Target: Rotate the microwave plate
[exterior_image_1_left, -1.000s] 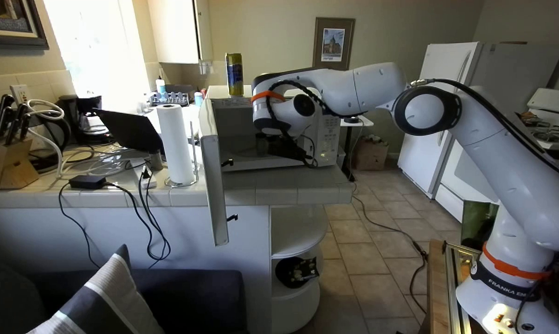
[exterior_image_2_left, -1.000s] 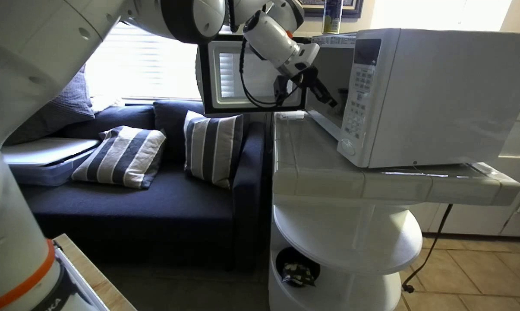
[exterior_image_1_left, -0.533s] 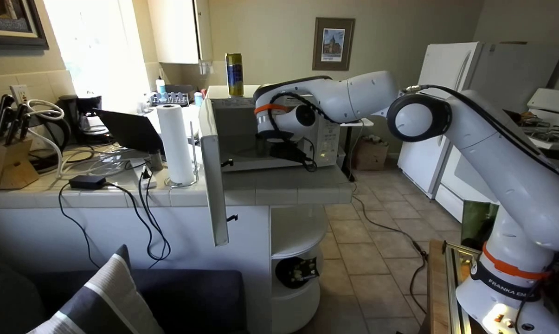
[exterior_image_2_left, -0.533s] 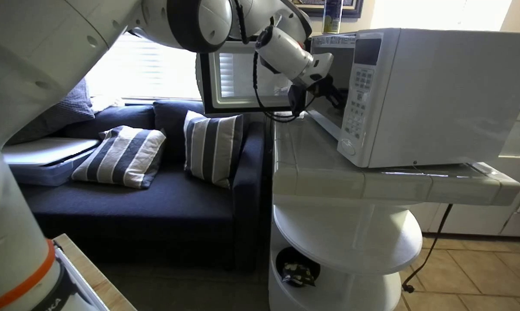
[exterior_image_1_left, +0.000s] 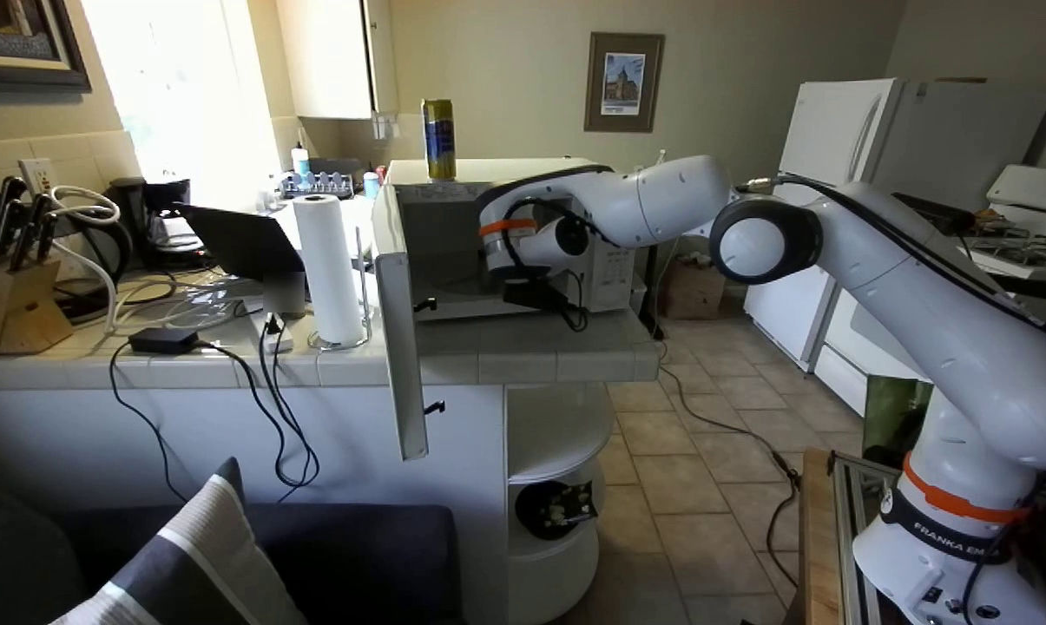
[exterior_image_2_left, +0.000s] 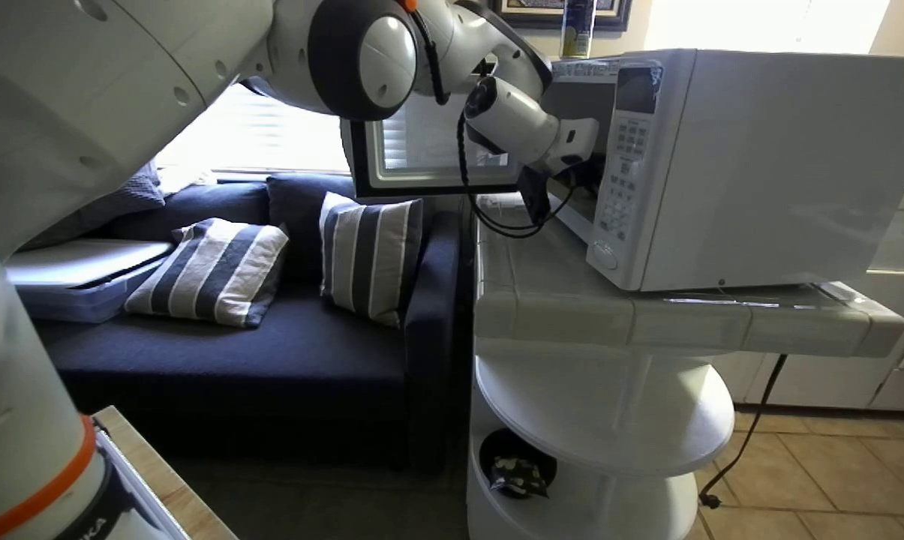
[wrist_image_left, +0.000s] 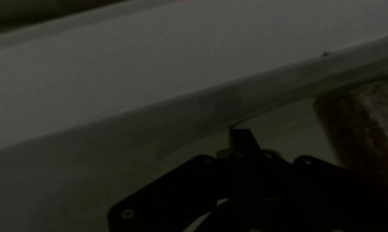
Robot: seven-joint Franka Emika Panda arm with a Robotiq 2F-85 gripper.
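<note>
Gripper (wrist_image_left: 241, 132) is pointing into microwave (exterior_image_2_left: 782, 172), upper rt in an ext. view, fingertips (wrist_image_left: 245, 142) meeting; contact unclear. Reddish obj. (wrist_image_left: 358, 125) is sitting inside, wrist-view rt.

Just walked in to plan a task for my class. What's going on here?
A robot arm has its jaws inside the microwave, whose door stands open. The jaws look shut, with nothing seen in them. In the dark wrist view, what looks like the plate, which is to be rotated, lies near them; a reddish-brown object shows at the picture's right. Whether the jaws touch the plate, I can't tell.
</note>
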